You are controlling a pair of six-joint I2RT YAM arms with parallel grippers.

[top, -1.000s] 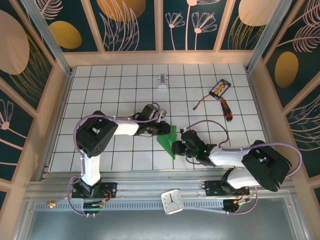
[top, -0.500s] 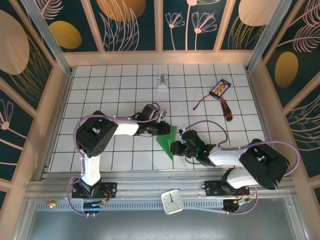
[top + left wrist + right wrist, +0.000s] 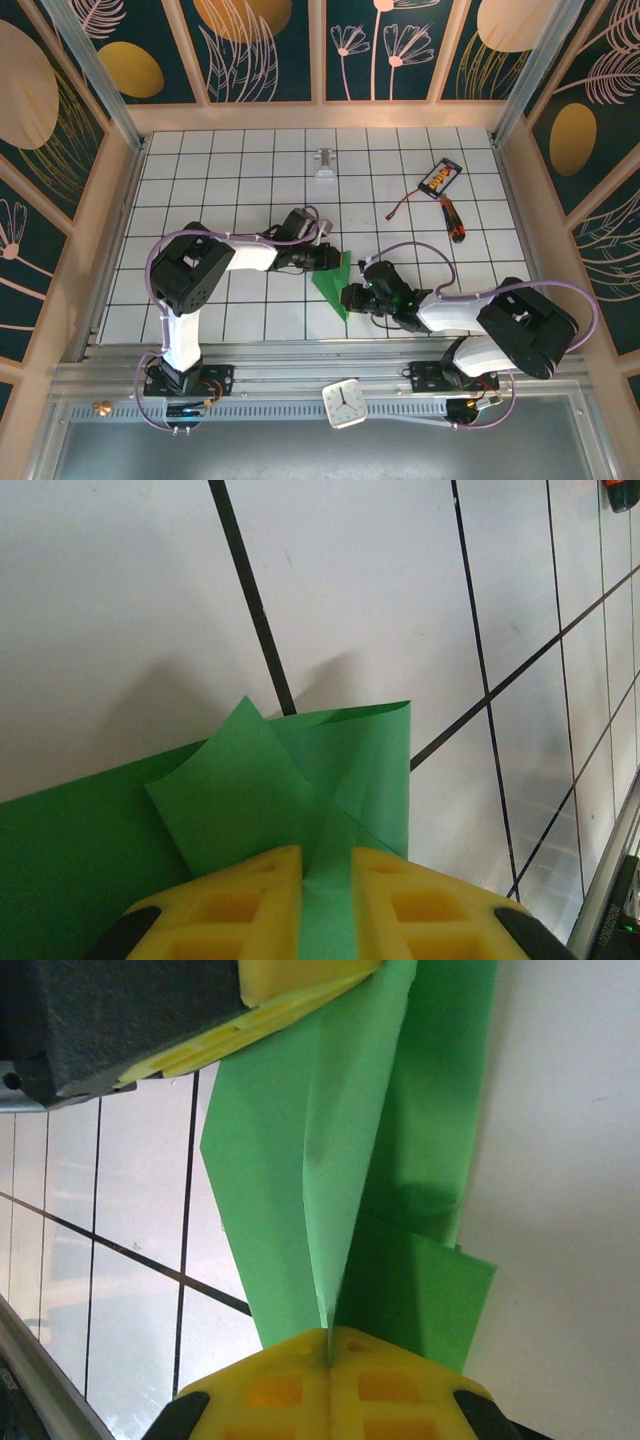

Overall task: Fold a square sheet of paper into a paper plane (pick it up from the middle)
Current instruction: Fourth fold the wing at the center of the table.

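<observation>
From above, the paper lies between the left gripper and the right gripper, touching both. At the left wrist, the narrow jaws stand part open over the paper. At the right wrist, the jaws are pressed together on the paper's crease.

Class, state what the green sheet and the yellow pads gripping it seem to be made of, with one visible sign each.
The green sheet: thin matte paper, likely; it holds sharp creases. The yellow pads: probably moulded plastic or rubber, matte, with recessed pockets.
</observation>
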